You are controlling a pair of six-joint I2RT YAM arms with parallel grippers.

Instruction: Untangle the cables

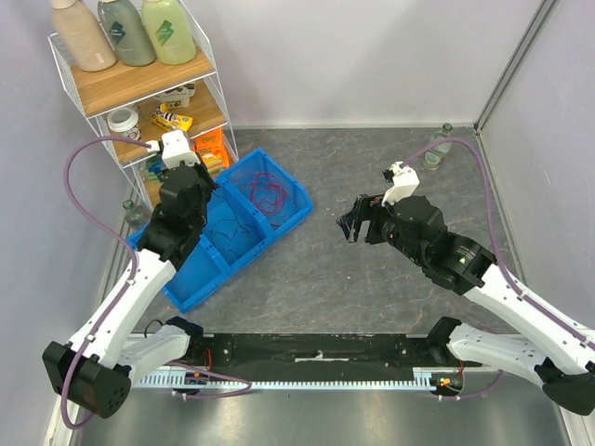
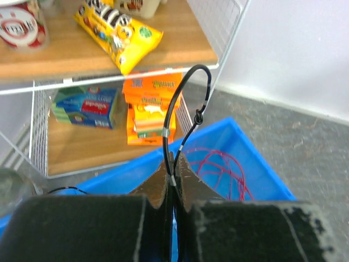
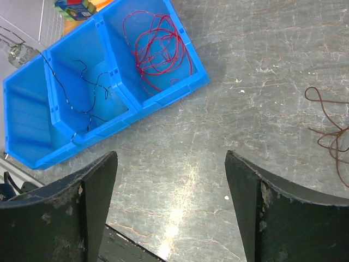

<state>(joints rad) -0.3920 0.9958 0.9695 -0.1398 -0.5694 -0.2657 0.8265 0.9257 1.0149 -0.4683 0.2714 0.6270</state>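
Cables sit in several spots: a thin red wire bunch point(image 3: 158, 49) lies in the end compartment of the blue plastic divided bin point(image 3: 200, 76), a hair-thin black wire point(image 3: 82, 95) strays through the middle compartment, and a dark red wire point(image 3: 330, 131) on the grey table point(image 3: 262, 82) is cut off at the frame edge. Left gripper point(image 2: 173, 173) is pinched tight on a black cable loop point(image 2: 199, 66); the loop's lower run is hidden. Right gripper point(image 3: 170, 158) gapes wide, empty.

— A home, this?
— No, a robotics lab cell: plain white panel walls point(image 1: 372, 56) behind the wire shelf point(image 1: 130, 85), prop bottles point(image 1: 125, 30) atop it, a blue parts bin point(image 1: 200, 279) just beside it.
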